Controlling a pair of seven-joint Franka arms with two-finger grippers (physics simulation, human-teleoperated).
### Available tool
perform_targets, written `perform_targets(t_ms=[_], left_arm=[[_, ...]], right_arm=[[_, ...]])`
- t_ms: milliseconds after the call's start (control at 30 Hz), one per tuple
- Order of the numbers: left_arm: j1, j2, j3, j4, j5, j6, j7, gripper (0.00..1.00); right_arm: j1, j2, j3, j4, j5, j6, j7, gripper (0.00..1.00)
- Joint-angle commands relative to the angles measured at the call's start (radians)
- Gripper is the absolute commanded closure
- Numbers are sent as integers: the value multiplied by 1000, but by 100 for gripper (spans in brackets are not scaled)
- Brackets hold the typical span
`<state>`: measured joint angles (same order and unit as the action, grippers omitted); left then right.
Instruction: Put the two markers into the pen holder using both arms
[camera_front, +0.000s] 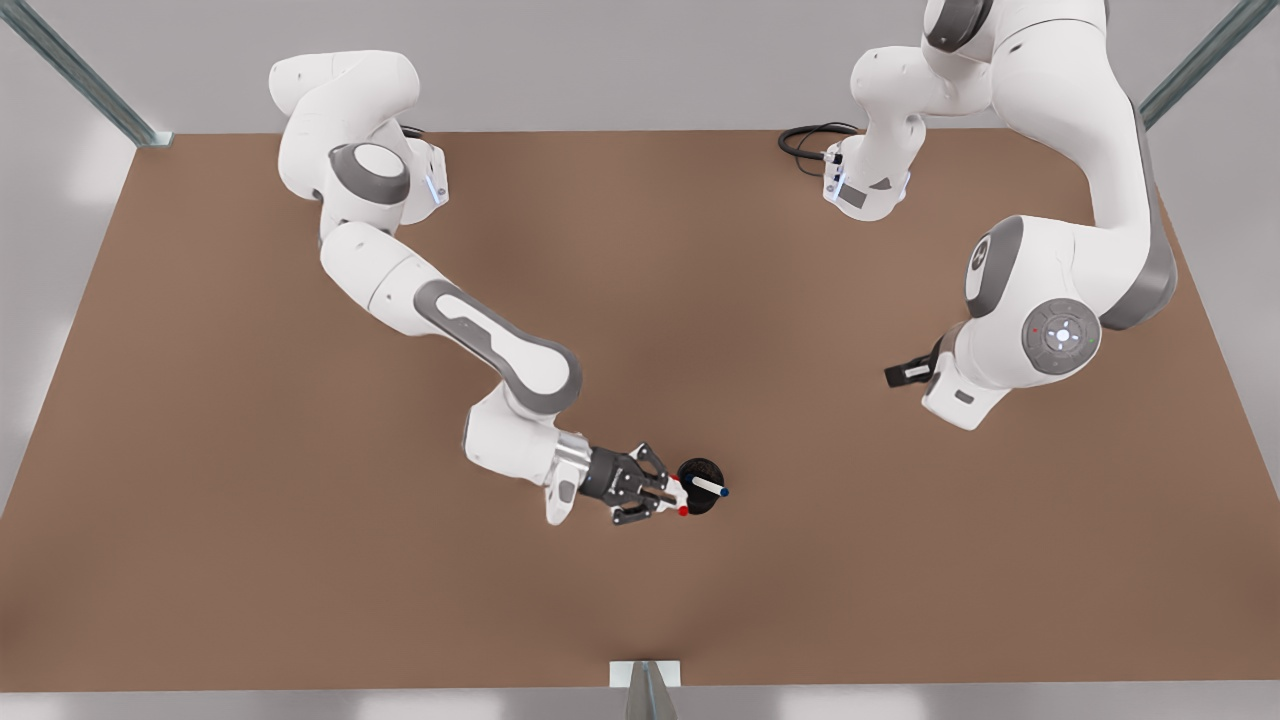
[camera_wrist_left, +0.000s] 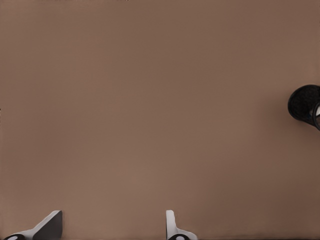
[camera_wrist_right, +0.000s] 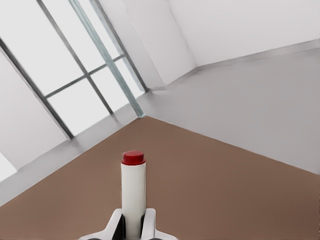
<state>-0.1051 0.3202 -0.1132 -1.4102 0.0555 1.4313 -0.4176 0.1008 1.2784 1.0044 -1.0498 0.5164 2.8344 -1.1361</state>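
The black pen holder (camera_front: 696, 468) stands near the table's front middle, and the blue marker (camera_front: 708, 487) leans in it with its dark tip over the rim. Just to the holder's left in the front view, my right gripper (camera_front: 655, 490) is shut on the red marker (camera_front: 681, 503). In the right wrist view the red marker (camera_wrist_right: 133, 190) sticks out from between the fingers (camera_wrist_right: 116, 222), red end outward. My left gripper (camera_front: 897, 375) waits over the table at the front view's right, largely hidden under its arm. Its fingers (camera_wrist_left: 50, 225) are spread open above bare table, with the pen holder (camera_wrist_left: 304, 102) off to one side.
The brown table (camera_front: 250, 500) is bare around the holder. A black cable (camera_front: 805, 140) lies by the arm base at the back right. A small white bracket (camera_front: 645, 675) sits at the front edge. Metal frame posts stand at the back corners.
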Motion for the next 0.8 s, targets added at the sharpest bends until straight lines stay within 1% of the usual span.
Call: perform_targets(t_ms=[0, 100, 300, 767], left_arm=[[-2, -1, 0, 0, 18, -6, 514, 0], [-4, -1, 0, 0, 18, -8, 514, 0], [-4, -1, 0, 2, 20, -5, 514, 0], [-5, -1, 0, 4, 23, -3, 514, 0]], right_arm=[[10, -1, 13, -4, -1, 108, -379, 72], [22, 10, 42, -6, -1, 115, -381, 72], [51, 42, 45, -4, -1, 141, -389, 72], [56, 85, 43, -9, -1, 158, -426, 73]])
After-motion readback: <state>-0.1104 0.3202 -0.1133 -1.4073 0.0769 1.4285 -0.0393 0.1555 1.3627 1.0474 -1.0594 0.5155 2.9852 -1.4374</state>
